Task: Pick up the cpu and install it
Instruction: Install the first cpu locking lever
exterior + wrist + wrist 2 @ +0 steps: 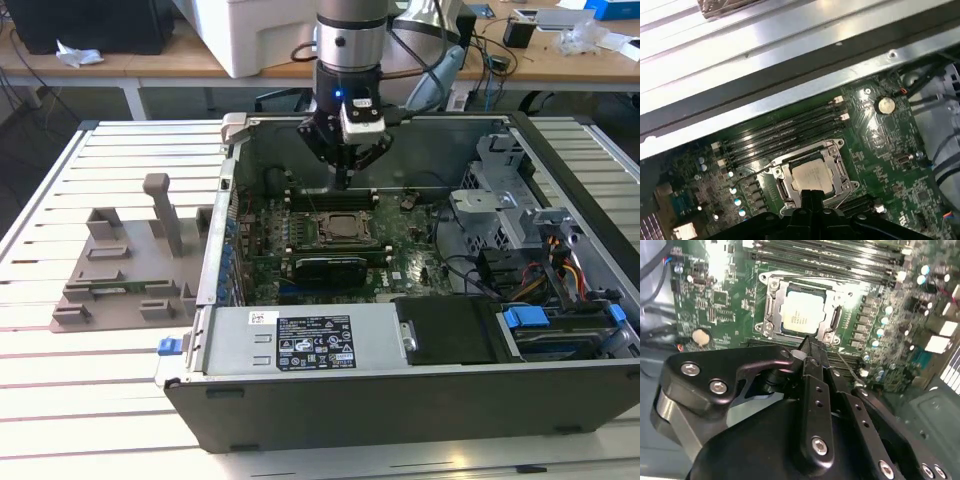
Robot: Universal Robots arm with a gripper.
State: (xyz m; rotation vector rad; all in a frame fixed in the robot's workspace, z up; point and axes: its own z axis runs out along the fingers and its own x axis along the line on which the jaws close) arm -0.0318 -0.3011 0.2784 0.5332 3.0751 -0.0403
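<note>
CPU (800, 313), a small flat square chip with a silvery-grey metal top, lies flat in the metal-framed socket (771, 307) near the middle of the green motherboard (715, 300). Being square, the chip has no long axis; its edges run parallel to the socket frame and to the black memory slots (785, 129) alongside. The metal top faces up, and in both wrist views the chip sits level within the frame, also seen at (812, 177).

Largest item: the open black tower computer case (400, 400), lying on its side on the slatted pale worktop (100, 400) and taking up the worktop's middle and the exterior view's right. The motherboard covers the case floor toward the far wall. A grey plastic parts fixture (120, 270) stands on the worktop toward the exterior view's left edge, just beside the case.

The black gripper (343, 178) hangs from the silver arm over the far side of the case, above the memory slots and close to the socket. In the second wrist view the gripper (805, 347) has its fingers pressed together at the tips, with nothing between them. The fingertips (807, 352) are apart from the chip, just beside the socket's edge.
</note>
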